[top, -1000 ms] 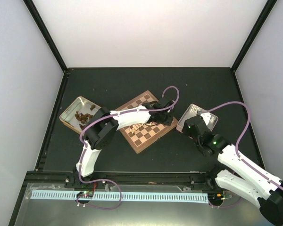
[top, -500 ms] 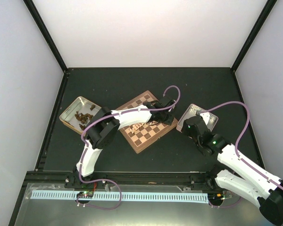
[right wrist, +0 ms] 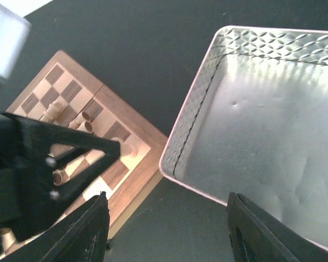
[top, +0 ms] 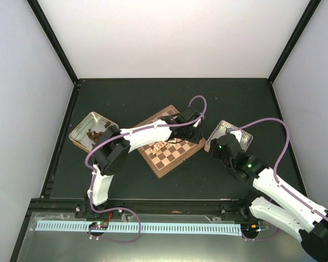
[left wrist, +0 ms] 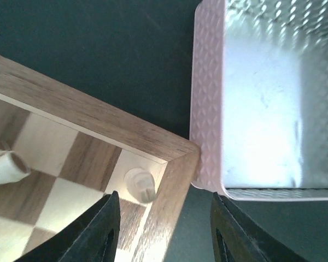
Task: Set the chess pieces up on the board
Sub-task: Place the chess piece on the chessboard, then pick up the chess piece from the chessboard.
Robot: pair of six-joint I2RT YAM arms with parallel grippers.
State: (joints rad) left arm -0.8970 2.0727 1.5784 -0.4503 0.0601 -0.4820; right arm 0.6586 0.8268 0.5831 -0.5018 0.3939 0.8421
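The board (top: 165,162) lies at the table's middle with several cream chess pieces (top: 159,146) on it. My left gripper (top: 190,131) hovers open over the board's right corner. In the left wrist view a cream piece (left wrist: 139,184) stands upright on the pale corner square, free of both fingers, with the left gripper (left wrist: 164,197) above it. Another cream piece (left wrist: 5,166) lies tipped at the left edge. My right gripper (right wrist: 168,199) stands open and empty over dark table, near the silver tin (right wrist: 262,136) and the board's corner (right wrist: 136,180).
The silver tin (top: 229,134) sits just right of the board, nearly touching its corner (left wrist: 177,158); its inside shows nothing. A second tin (top: 81,131) at the left holds several dark brown pieces. Black frame rails run round the table.
My left gripper has opened and let go of the cream piece, which now stands on the corner square. The left wrist shifted slightly up and back. The right arm has barely moved.
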